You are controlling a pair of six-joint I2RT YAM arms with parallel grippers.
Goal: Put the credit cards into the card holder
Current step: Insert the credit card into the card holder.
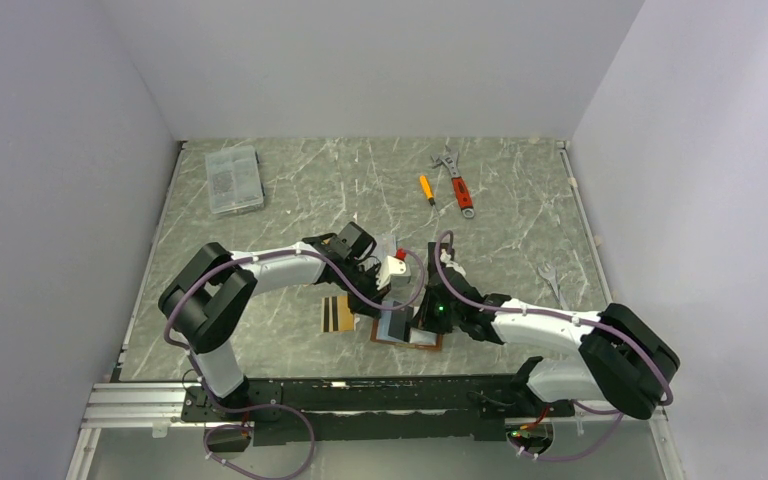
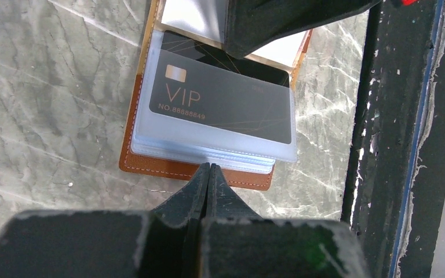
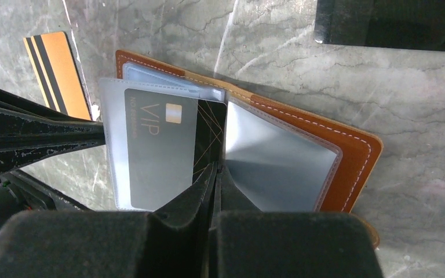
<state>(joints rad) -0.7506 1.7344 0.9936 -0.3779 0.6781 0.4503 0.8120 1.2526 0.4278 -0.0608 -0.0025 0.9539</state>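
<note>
Open card holder (image 2: pixel 150 166) at tips of closed left pincer (image 2: pixel 208 174), right pincer (image 3: pixel 215 174).

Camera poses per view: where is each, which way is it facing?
Top external: above and behind the bases, facing down on the table; left arm and right arm show.
Left wrist: on that arm, facing down past its shut left tool at the card holder.
Right wrist: same card holder from another side, past its shut right tool.
Both wrists share the VIP card.

VIP card (image 2: pixel 220 104) partly sleeved, card holder (image 2: pixel 139 165) open
</note>
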